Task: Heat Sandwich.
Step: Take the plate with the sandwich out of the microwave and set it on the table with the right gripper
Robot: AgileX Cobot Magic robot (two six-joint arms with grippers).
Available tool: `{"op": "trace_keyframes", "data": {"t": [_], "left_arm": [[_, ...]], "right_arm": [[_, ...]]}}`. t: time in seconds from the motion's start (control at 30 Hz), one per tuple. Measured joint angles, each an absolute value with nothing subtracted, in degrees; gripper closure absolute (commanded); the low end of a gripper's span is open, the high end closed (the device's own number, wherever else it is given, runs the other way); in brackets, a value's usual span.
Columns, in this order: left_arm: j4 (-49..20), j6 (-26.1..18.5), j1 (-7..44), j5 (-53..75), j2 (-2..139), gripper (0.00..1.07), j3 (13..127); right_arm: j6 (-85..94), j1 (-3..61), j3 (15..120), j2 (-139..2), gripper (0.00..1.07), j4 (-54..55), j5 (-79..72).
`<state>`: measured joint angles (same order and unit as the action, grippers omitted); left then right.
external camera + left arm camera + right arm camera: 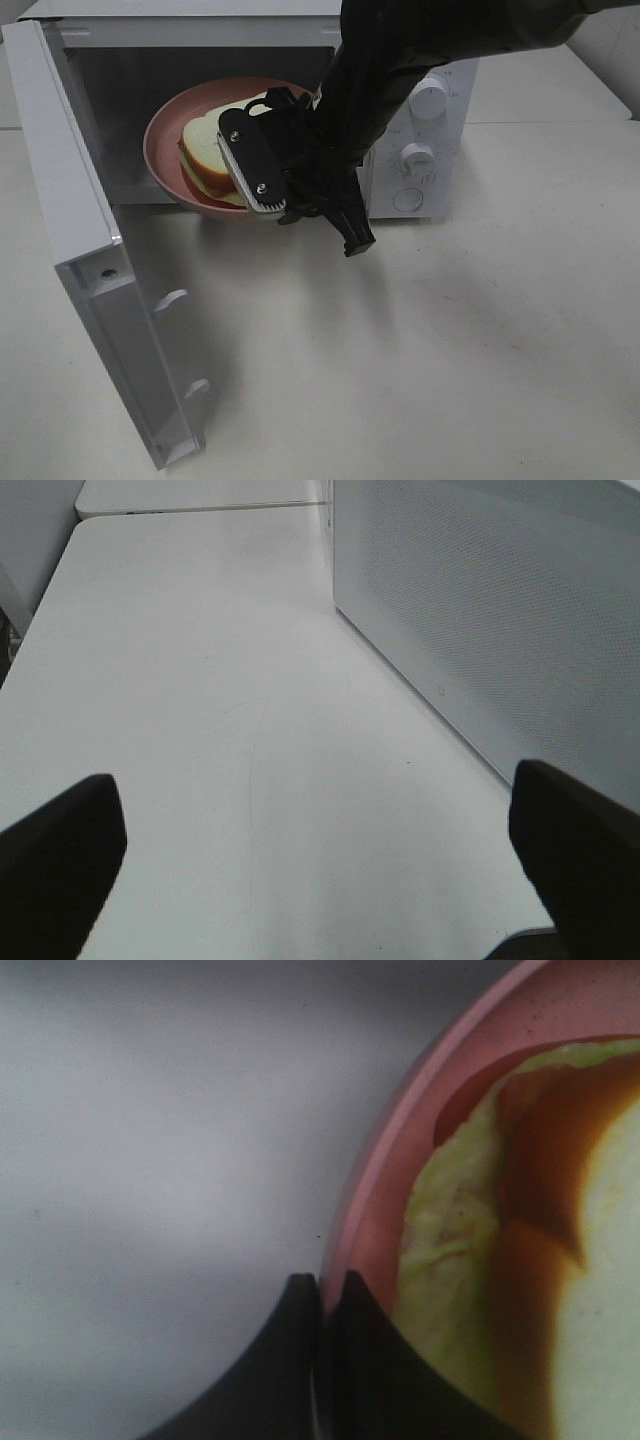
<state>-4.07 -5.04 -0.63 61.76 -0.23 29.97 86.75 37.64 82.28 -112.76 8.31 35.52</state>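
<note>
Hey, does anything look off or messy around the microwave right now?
Mostly tidy. The round pink plate sits tilted, half out of the white microwave's opening, pinched at its rim by the right gripper's jaws. The sandwich's pale green filling overhangs the bread. Nothing spilled.

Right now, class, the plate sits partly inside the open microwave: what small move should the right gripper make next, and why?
Probably push a little farther in. The right gripper is pinched on the pink plate rim, and the sandwich and plate still overhang the microwave opening, so the door could not close.
</note>
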Motion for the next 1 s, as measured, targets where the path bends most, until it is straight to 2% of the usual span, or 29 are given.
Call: {"op": "trace_keyframes", "data": {"t": [1.0], "left_arm": [[-4.1,-5.0,-0.6,61.8,-0.2,0.06,30.0]], "right_arm": [[87.0,37.8,59.1,-90.9,1.07,8.1,35.6]]}}
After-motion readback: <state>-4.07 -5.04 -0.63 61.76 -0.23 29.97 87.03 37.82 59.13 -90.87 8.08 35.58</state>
